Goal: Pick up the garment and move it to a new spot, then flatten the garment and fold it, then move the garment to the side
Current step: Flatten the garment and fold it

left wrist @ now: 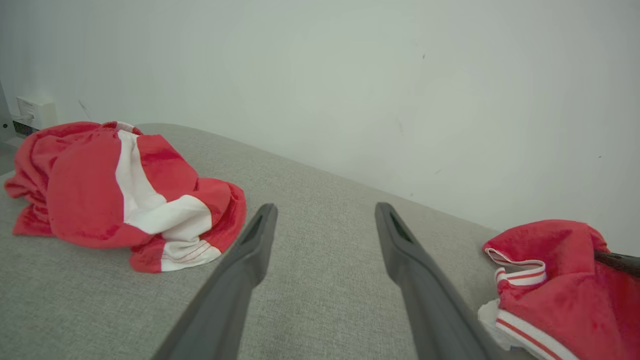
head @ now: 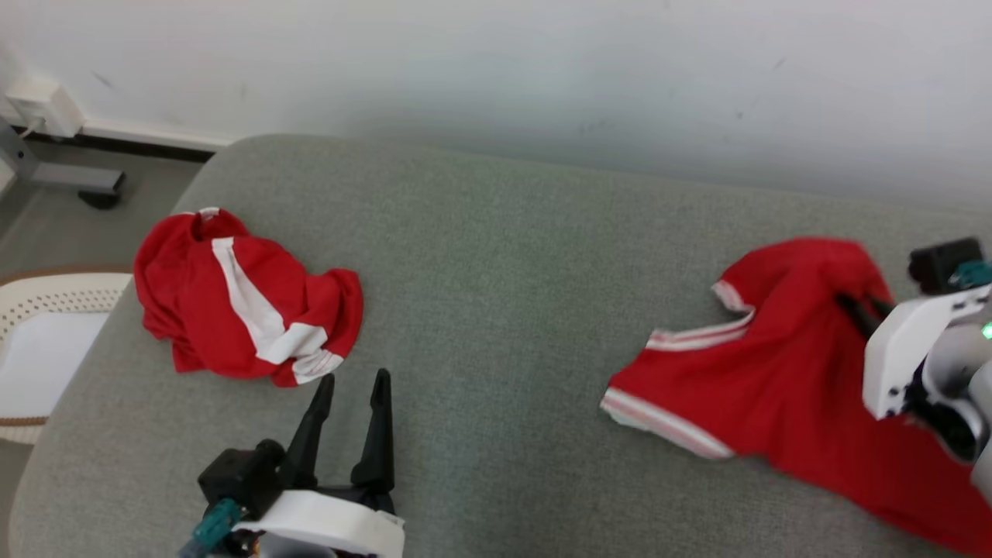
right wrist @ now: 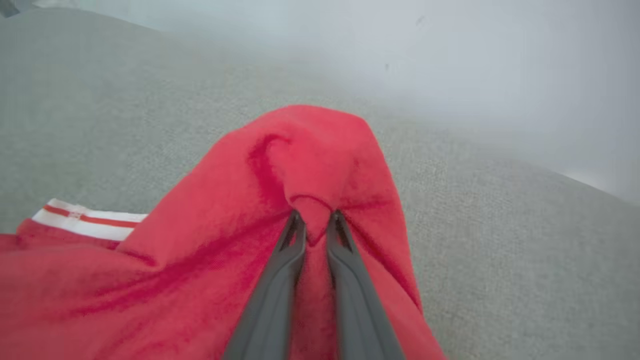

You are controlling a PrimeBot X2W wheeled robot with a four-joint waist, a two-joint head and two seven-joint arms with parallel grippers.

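The garment is red with white-striped trim and lies spread at the right of the grey padded surface. My right gripper reaches into its far upper part. In the right wrist view the right gripper is shut on a raised fold of the garment, with cloth pinched between the fingertips. My left gripper stands open over bare surface near the front edge, holding nothing. In the left wrist view the left gripper has its fingers spread wide, and the garment lies at the right.
A second red garment with a broad white stripe lies crumpled at the left, just beyond the left fingertips; the left wrist view also shows this second garment. A white perforated basket sits on the floor past the left edge. A pale wall runs along the back.
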